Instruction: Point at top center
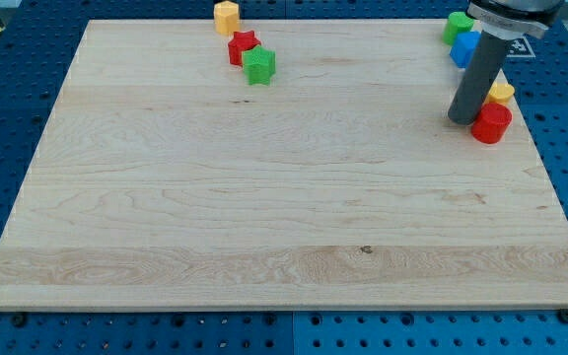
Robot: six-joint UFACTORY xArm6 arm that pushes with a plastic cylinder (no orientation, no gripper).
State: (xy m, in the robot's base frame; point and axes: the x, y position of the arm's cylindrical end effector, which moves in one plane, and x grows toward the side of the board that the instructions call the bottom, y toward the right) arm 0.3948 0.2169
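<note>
My tip (461, 119) rests on the wooden board (264, 197) near the view's right edge, in its upper part. It stands just left of a red cylinder block (491, 123), with a yellow block (502, 93) right behind that one. A blue block (464, 48) and a green block (457, 26) sit above the tip near the top right corner, partly hidden by the rod. At the top, left of centre, a yellow hexagonal block (226, 16), a red star-shaped block (243, 46) and a green star-shaped block (259, 65) sit close together.
The board lies on a blue perforated table (8, 118). The arm's dark body (516, 15) enters from the view's top right corner.
</note>
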